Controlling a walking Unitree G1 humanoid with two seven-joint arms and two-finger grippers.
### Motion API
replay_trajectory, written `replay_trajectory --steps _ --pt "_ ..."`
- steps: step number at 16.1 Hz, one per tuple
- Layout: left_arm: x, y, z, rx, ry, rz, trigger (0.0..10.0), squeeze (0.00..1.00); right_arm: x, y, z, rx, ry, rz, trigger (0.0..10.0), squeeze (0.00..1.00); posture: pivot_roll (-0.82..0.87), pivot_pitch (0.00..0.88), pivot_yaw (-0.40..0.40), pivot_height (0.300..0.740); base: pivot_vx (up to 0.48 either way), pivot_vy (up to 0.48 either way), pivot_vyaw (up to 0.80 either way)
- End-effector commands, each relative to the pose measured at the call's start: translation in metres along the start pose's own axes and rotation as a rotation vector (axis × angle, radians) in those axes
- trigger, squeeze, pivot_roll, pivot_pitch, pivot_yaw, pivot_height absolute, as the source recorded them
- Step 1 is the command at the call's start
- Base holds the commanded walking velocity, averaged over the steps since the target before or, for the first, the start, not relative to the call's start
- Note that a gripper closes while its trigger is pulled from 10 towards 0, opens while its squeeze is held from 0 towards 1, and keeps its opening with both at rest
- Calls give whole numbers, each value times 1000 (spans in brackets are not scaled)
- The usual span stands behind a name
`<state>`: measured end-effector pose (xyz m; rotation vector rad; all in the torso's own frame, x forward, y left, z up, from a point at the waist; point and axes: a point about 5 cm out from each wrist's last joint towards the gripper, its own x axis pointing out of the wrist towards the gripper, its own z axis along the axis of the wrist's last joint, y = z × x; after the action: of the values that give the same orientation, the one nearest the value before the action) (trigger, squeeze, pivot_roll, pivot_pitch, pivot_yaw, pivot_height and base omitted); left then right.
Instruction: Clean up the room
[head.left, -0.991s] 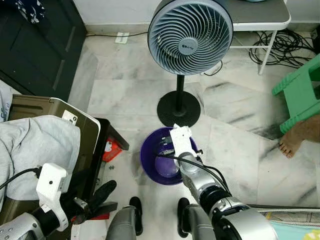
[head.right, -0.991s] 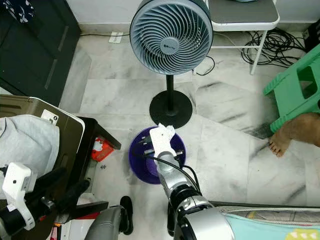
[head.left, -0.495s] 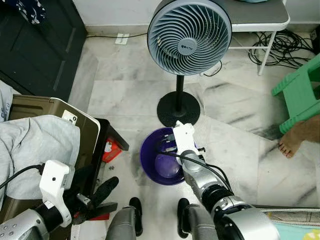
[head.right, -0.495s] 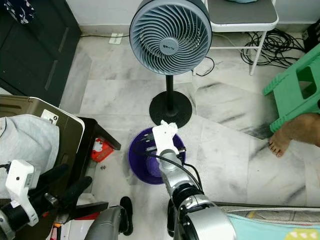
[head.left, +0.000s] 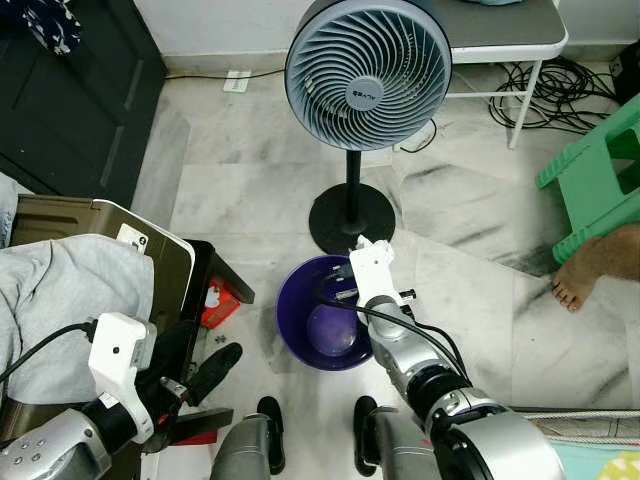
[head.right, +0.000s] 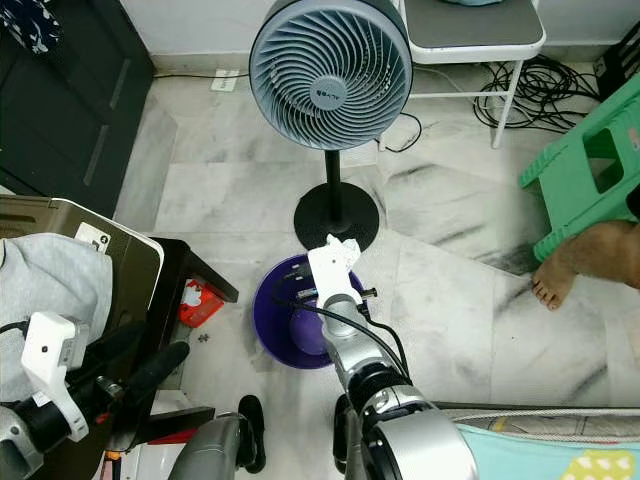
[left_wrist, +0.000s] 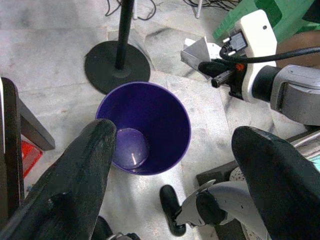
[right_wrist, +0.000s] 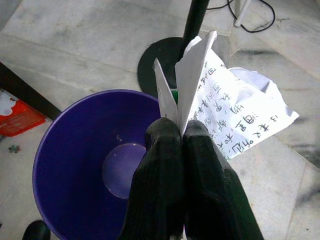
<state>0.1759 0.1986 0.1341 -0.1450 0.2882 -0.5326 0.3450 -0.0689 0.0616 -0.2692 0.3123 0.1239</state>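
Floor: grey-veined white marble tiles (head.left: 250, 190) run across the whole head view.
Fan: a grey-blue round pedestal fan (head.left: 367, 74) on a black pole and disc base stands at upper centre.
Bin: a round purple plastic bin (head.left: 322, 325) sits on the floor at centre, just in front of the fan's base.
Paper: a creased white sheet of paper with handwriting (right_wrist: 225, 120) is above the bin's far rim, beside the fan base.
Right gripper: the right gripper (right_wrist: 181, 137) hangs over the bin's far edge, its black fingers (right_wrist: 162, 150) pressed together on the sheet's lower edge.
Left gripper: the left gripper (left_wrist: 180, 155) is at the lower left of the head view, its two fingers (left_wrist: 85, 165) spread wide with nothing between them.
Left side: a grey cloth (head.left: 70, 300) lies over an olive-brown case (head.left: 150, 235).
Right side: a green plastic stool (head.left: 595, 175) stands at the right edge, a person's bare foot (head.left: 580, 285) just below it.
Back: a tangle of black cables (head.left: 545, 85) lies under a white-framed chair (head.left: 500, 40) at upper right.
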Motion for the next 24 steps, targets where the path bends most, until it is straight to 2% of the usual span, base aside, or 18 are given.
replay_trajectory --steps 1,2,7,8,9,10,15,17,18,19,20,21,23,24 --pt "-3 3 -7 -6 27 31 4863 0 -3 8 -8 -4 35 24 10000 0 131 351 63 740 0 0 0" --pt "-2 7 -5 -13 13 68 0 0 -3 10 -8 -3 34 27 10000 0 132 351 63 740 0 0 0" --pt "-2 4 -3 -13 1 50 0 0 -3 10 -8 0 36 27 10000 0 135 352 63 740 0 0 0" --pt "-2 5 -5 -4 15 64 980 0 -3 10 -8 0 36 28 10000 0 135 352 63 740 0 0 0" --pt "-1 6 -6 -10 20 74 10000 1000 -3 10 -8 1 36 29 10000 0 136 354 64 740 0 0 0" --pt "0 6 -5 -27 7 68 10000 1000 -3 11 -7 37 31 38 10000 1000 134 356 63 740 0 0 0" --pt "2 5 -5 -27 4 66 10000 1000 -1 8 2 14 -20 23 10000 1000 132 350 59 740 0 0 0" --pt "3 4 -6 -22 7 71 10000 1000 -2 8 -4 -9 9 25 10000 1000 132 350 55 740 0 0 0" --pt "3 4 -6 -18 10 72 10000 1000 -2 8 -6 -16 20 25 10000 35 132 349 54 740 0 0 0" --pt "4 4 -6 -20 5 72 10000 1000 -1 6 -3 -22 6 16 10000 0 131 346 54 740 0 0 0" --pt "5 4 -6 -22 1 73 10000 1000 0 5 3 -19 -22 14 10000 341 129 342 53 740 0 0 0" --pt "6 5 -6 -19 -1 78 10000 1000 1 4 7 -8 -44 10 10000 1000 127 338 53 740 0 0 0" --pt "10 6 -5 -13 -5 85 10000 1000 2 0 11 -38 -68 -11 10000 1000 120 328 50 740 0 0 0" --pt "12 6 -5 -9 -8 84 10000 0 1 -2 8 -35 -57 -14 10000 1000 120 326 48 740 0 0 0"
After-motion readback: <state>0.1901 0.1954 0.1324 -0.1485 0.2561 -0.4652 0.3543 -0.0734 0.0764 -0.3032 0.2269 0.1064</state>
